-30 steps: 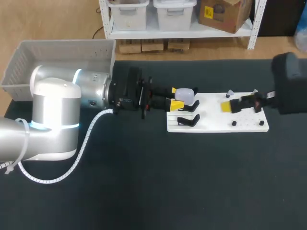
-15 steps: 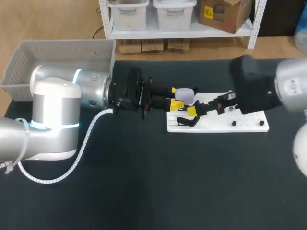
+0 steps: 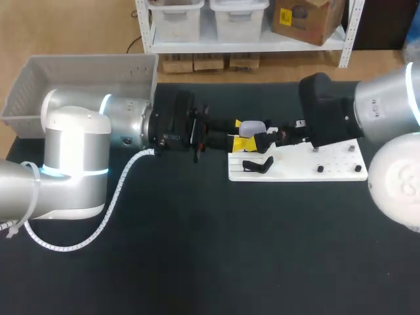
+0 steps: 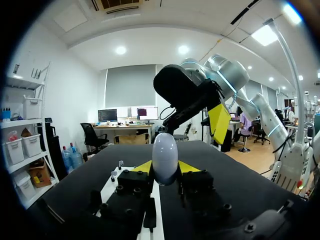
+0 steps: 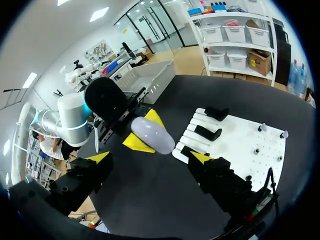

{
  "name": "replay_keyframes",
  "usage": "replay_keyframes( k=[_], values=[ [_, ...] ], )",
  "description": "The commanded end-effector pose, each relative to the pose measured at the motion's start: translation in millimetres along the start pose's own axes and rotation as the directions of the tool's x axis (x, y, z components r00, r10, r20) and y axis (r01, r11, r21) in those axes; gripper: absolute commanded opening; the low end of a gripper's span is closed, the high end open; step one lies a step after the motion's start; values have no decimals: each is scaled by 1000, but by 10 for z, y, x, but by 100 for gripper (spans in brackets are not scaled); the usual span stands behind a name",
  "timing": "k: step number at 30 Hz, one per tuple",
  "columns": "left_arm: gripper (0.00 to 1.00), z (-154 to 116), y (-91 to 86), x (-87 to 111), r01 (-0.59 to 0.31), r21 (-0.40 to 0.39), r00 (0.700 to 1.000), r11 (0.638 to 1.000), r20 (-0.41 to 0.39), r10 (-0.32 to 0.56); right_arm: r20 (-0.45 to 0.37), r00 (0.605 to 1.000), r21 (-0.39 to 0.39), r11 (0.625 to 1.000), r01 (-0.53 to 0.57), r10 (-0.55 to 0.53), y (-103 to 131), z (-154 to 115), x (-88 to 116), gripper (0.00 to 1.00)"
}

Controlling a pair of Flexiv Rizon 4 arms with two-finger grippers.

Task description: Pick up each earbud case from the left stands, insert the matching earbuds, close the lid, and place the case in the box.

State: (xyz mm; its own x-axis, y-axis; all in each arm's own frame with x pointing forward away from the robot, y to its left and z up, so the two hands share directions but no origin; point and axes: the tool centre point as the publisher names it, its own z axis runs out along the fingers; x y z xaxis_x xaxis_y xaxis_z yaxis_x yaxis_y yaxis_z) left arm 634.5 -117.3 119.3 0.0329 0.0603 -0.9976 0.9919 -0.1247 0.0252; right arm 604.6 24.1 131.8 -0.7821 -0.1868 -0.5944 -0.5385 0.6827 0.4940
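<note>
Left gripper clamped on the pale rounded plastic earbud case
Right gripper hovers just right of it, fingers spread wide, over the white stand board

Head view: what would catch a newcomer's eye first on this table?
The pale lilac egg-shaped earbud case stands out, clamped in the left gripper over the left end of the white stand board. The right gripper faces it from close by, fingers open.
</note>
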Motion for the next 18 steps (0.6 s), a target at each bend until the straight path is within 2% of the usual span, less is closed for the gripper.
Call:
replay_keyframes(
  k=[1,18],
  values=[
    [0,-1,-5,10,-3,-3,1000,1000,3,3,-1,1000,10,1000,-14,14,-55,35,-24,100],
    [0,-1,-5,10,-3,-3,1000,1000,3,3,20,999,65,997,-51,50,-221,55,-90,100]
  ],
)
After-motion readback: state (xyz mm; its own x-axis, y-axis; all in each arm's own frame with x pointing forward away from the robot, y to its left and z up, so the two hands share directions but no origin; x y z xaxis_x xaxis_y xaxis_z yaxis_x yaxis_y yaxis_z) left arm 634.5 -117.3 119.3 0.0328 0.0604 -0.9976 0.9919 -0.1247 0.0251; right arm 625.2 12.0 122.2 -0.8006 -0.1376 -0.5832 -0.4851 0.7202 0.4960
